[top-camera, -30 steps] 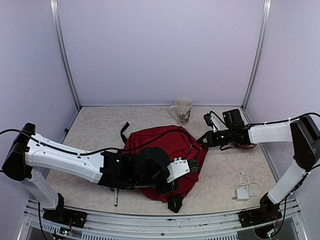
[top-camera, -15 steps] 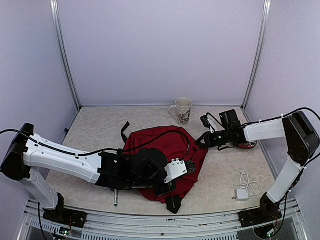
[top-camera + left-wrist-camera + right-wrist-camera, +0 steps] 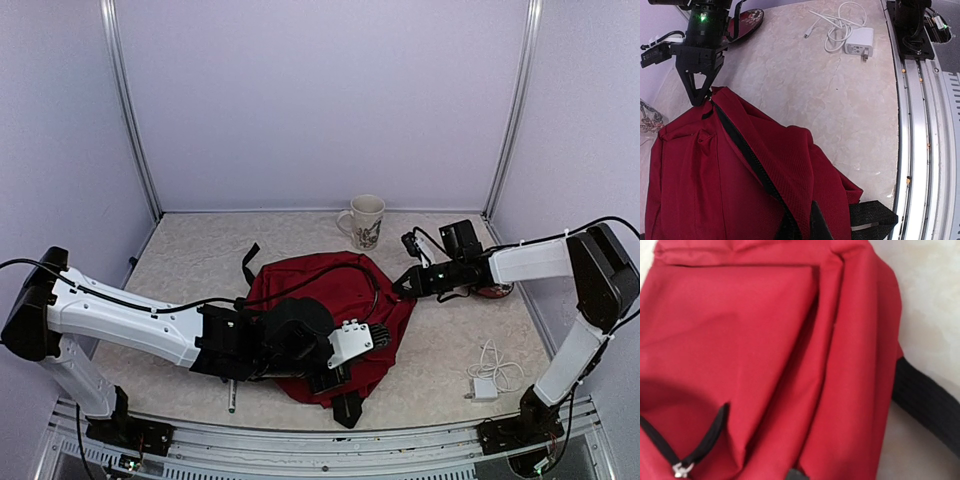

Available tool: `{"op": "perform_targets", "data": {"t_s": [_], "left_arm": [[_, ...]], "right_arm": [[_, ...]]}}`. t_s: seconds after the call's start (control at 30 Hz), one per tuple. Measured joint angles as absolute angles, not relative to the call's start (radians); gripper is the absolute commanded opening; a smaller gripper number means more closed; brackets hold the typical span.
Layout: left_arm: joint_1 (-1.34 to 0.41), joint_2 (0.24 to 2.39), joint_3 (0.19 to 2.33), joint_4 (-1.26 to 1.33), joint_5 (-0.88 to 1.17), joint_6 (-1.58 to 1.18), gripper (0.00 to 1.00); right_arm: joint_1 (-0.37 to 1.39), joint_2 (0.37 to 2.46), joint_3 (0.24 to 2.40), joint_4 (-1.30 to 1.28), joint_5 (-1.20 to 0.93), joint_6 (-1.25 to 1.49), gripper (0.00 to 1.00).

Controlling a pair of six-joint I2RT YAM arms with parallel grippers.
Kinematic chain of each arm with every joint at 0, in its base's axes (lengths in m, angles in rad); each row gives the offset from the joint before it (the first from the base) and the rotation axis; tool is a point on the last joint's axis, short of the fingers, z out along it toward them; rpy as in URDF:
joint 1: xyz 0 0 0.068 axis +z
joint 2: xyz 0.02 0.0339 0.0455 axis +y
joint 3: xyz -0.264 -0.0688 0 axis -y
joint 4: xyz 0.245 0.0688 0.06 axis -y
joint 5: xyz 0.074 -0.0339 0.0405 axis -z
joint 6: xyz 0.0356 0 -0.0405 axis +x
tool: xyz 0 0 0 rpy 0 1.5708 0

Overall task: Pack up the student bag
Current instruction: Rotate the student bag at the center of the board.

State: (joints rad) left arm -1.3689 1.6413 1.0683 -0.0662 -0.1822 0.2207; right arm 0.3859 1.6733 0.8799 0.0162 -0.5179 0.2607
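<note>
Student bag: lies flat at the centre of the table, dark red, black zipper running across it; straps trail at its 10 and 6 o'clock edges. My left gripper: clenched on the bag's fabric beside the zipper, at its 6 o'clock edge. My right gripper: jaws closed to a point, tips touching the bag's 2 o'clock corner; whether any fabric is pinched between them, I cannot tell. Mug: upright, at 12 o'clock from the bag, apart from it. White charger with coiled cable: at 4 o'clock, well apart.
</note>
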Motion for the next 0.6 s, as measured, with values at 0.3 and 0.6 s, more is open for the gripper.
{"op": "perform_targets", "data": {"t_s": [0.3,0.6], "left_arm": [[-1.368,1.662,1.089,-0.076,-0.13,0.222,0.0],[-1.36,1.671,1.093,-0.078,-0.117,0.221,0.0]], "right_arm": [[0.351,1.619,0.825,0.031,-0.543,0.238,0.0],[0.325,1.677,0.829,0.032,-0.605,0.239,0.0]]}}
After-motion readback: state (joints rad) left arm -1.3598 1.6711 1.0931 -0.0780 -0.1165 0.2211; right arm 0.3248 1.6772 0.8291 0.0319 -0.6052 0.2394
